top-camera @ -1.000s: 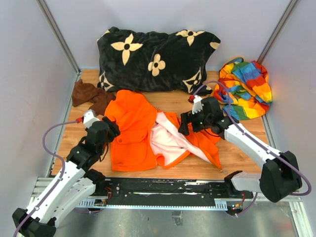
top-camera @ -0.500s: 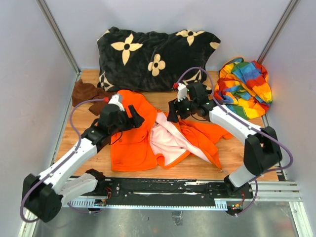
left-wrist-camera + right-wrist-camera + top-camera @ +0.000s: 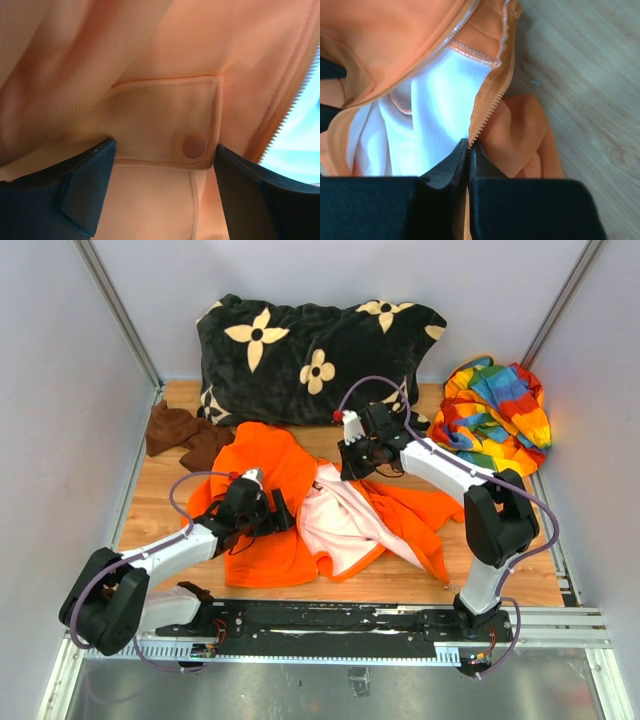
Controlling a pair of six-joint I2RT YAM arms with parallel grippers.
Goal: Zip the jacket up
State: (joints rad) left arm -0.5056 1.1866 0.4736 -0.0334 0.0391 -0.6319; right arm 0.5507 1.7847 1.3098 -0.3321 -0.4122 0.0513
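Note:
The orange jacket (image 3: 270, 540) lies open on the wooden table, its pale lining (image 3: 345, 520) facing up in the middle. My left gripper (image 3: 278, 512) rests low on the jacket's left panel. In the left wrist view that gripper (image 3: 165, 192) is open, its fingers (image 3: 85, 185) on either side of a pocket flap (image 3: 165, 120) with a snap button (image 3: 194, 146), not pinching it. My right gripper (image 3: 350, 466) is at the upper middle of the jacket. It is shut (image 3: 469, 146) on the front edge beside the pale zipper teeth (image 3: 492, 107).
A black cushion with cream flowers (image 3: 315, 360) lies along the back. A rainbow-striped cloth (image 3: 500, 420) sits at the back right and a small brown cloth (image 3: 180, 435) at the back left. Bare wood (image 3: 500, 555) shows right of the jacket. Grey walls close three sides.
My right gripper moved back and left to the jacket's front edge and shut on it. My left arm reached out, then dropped low onto the left panel with its jaws wider.

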